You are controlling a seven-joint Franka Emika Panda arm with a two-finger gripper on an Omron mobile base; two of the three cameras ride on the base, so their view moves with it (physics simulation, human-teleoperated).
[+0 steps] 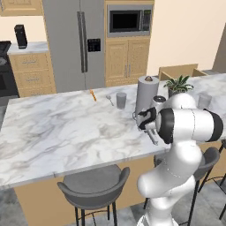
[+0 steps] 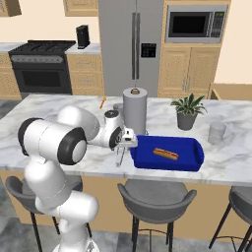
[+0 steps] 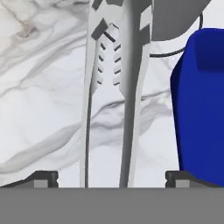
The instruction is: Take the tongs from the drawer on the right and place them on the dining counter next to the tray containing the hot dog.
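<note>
Blue tray (image 2: 193, 158) with hot dog (image 2: 166, 154)

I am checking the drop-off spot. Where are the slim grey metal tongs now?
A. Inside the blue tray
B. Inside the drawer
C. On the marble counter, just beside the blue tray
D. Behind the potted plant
C: the slim grey metal tongs lie on the veined marble dining counter, with the bright blue rimmed tray right beside them.

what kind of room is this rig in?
A rendered home kitchen, by the look of it: steel fridge, built-in microwave and black range along the back wall, with a marble dining counter and stools in front.
</note>
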